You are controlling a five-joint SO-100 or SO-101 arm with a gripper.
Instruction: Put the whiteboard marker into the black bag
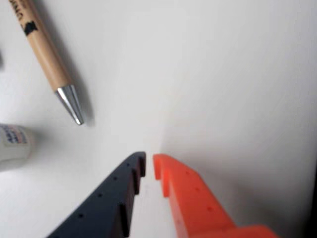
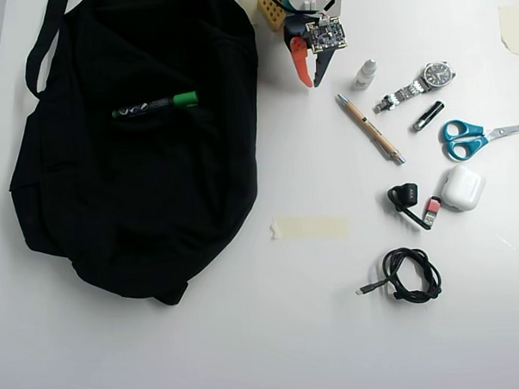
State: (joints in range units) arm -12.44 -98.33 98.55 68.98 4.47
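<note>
The whiteboard marker [image 2: 156,104], black barrel with a green cap, lies on top of the black bag [image 2: 138,182] near its upper middle in the overhead view. The bag fills the left half of the table, its strap at the top left. My gripper [image 2: 311,84] is to the right of the bag's top corner, above bare table, with jaws nearly together and nothing between them. In the wrist view the gripper [image 1: 149,166] shows a black finger and an orange finger over white table. The marker is out of the wrist view; the bag's dark edge shows at its right.
Right of the gripper lie a tan wooden pen [image 2: 370,129] [image 1: 47,54], a small white bottle [image 2: 364,74] [image 1: 15,144], a watch [image 2: 423,82], scissors [image 2: 477,136], a white earbud case [image 2: 462,188], a coiled black cable [image 2: 409,274] and a tape strip [image 2: 310,227].
</note>
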